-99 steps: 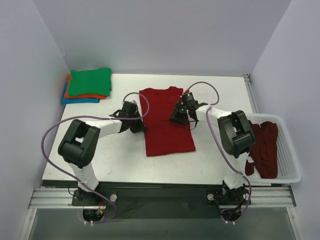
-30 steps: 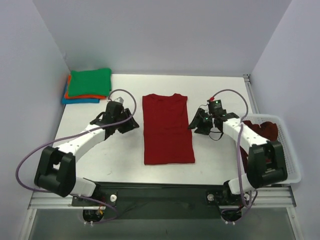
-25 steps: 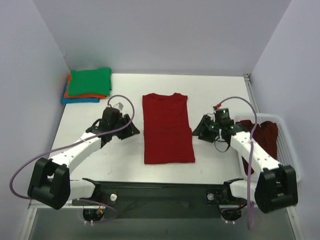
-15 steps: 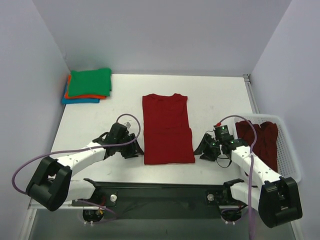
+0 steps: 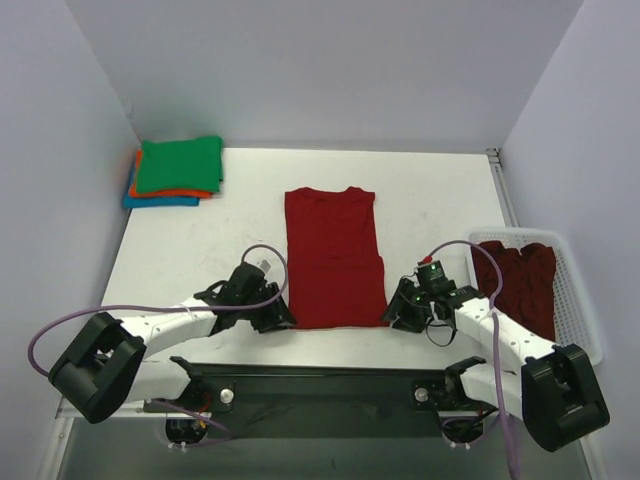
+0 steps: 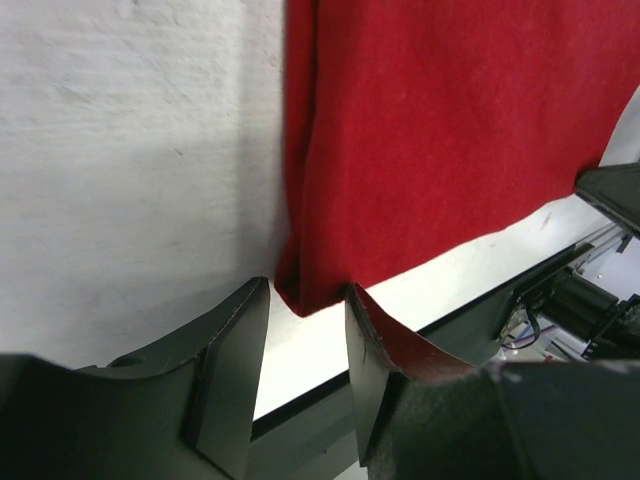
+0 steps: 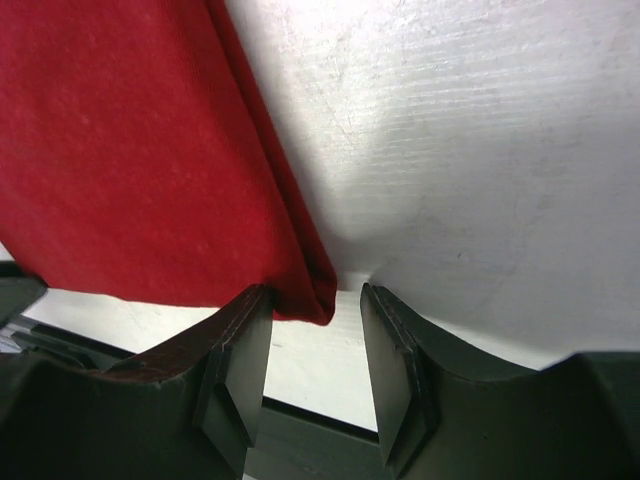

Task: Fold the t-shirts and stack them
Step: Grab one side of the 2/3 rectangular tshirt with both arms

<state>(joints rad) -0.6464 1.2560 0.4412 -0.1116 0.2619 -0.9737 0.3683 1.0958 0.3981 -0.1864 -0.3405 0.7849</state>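
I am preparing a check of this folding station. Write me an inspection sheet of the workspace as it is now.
Surface: white table, no stains seen.
Job's things: dark red t-shirt flat in the middle, sleeves folded in; far left corner, folded green shirt on orange shirt on blue shirt; more dark red shirts in the white basket at the right edge.
Clutter: nothing seen.
Hands: left hand and right hand open, each straddling a near corner of the flat shirt.
Cables: left purple cable and right purple cable loop free above the arms.
Surroundings: pale walls; metal rail at the near edge.
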